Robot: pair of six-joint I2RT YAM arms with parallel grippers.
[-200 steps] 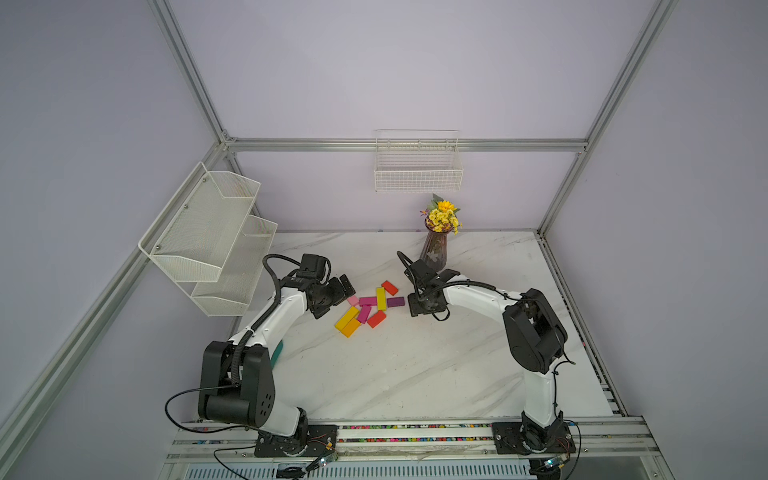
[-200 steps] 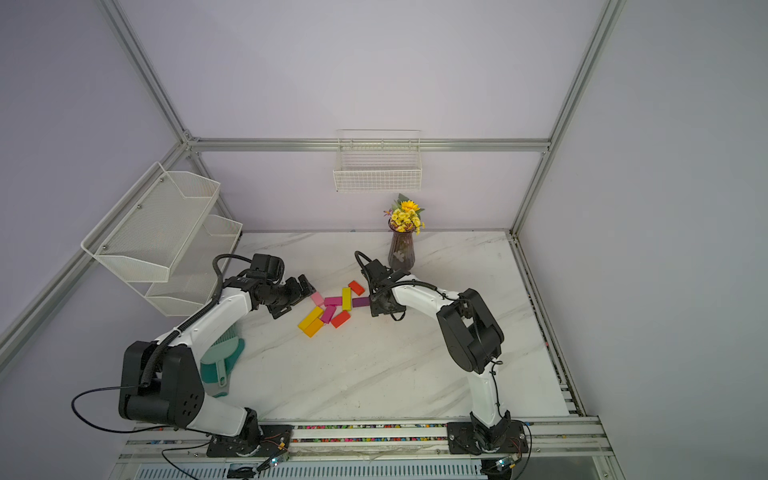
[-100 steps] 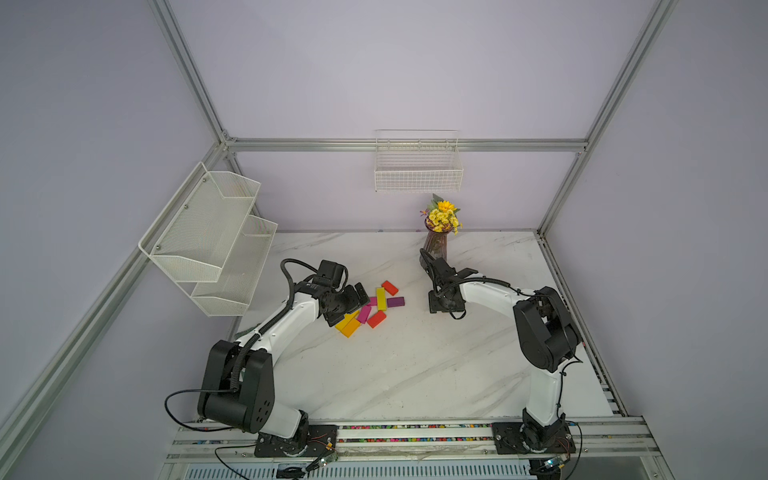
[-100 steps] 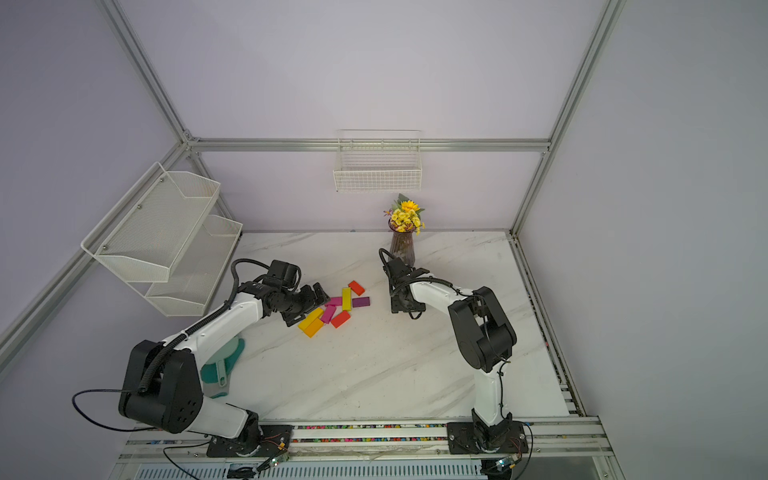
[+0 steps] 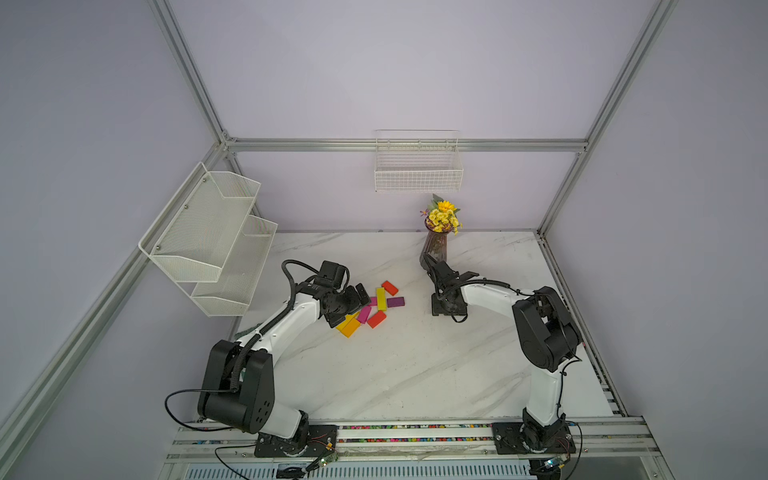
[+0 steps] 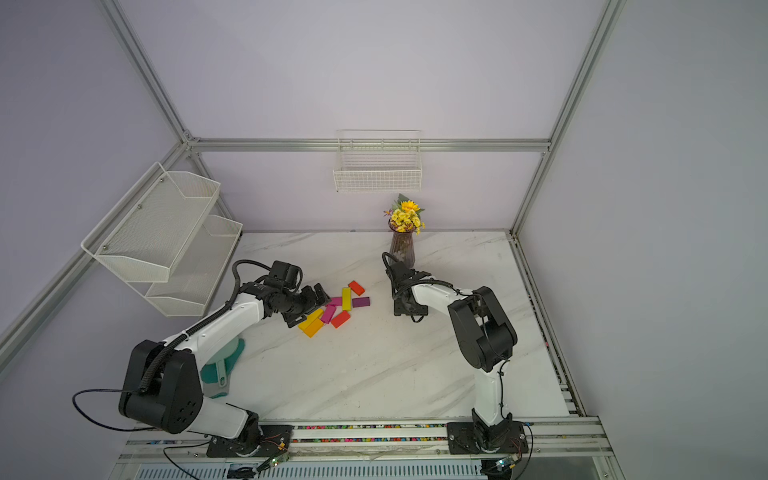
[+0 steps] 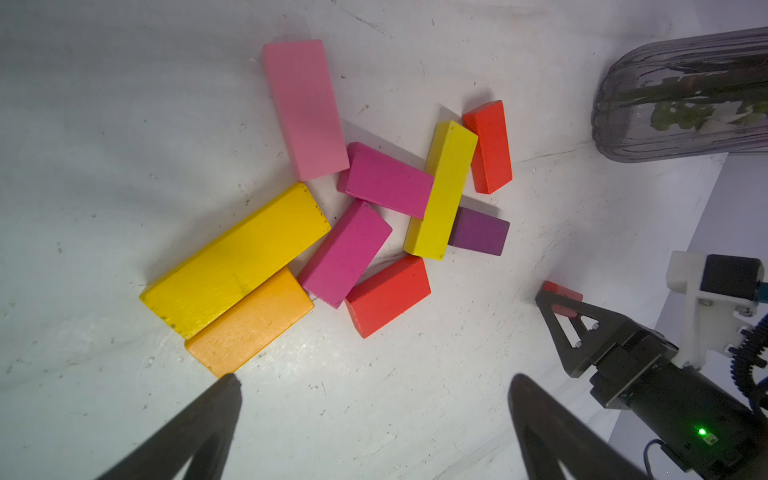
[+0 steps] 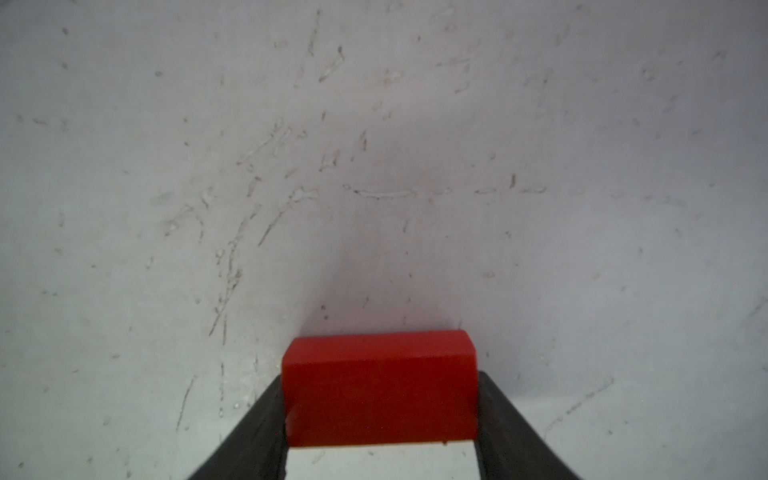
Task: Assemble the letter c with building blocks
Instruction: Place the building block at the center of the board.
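Right wrist view alone settles the grip: the right tool (image 8: 380, 388) is clenched on a red block (image 8: 378, 361), a finger on each short end, with scuffed desk (image 8: 374, 166) beyond. Neither top view shows that block, since the tool's own body hides it. Left wrist view catches only a sliver of it between the dark fingers, low over the desk; whether it touches I cannot tell.

That same view lays out the pile (image 7: 386, 183) piece by piece. A pink block (image 7: 305, 108) lies at one end. A long yellow block (image 7: 237, 257) lies flush against an orange block (image 7: 249, 320). A purple block (image 7: 480, 230) is tucked under a shorter yellow one, with magenta and red pieces between. The left tool (image 7: 374, 380) is released, jaws wide and empty, with one tip at the orange block's corner. In both top views this tool covers the pink block.

The top views add what the wrists miss: the flowers in the vase (image 5: 434, 249), and in a top view a teal object (image 6: 220, 361) beside the left arm.

A second ago the right tool stood at the pile's edge by the purple block. It has since drawn off to open desk in front of the vase, well apart from the pile. The left tool, then just short of the pile, has come forward over its nearest blocks. The pile itself looks much as it did.
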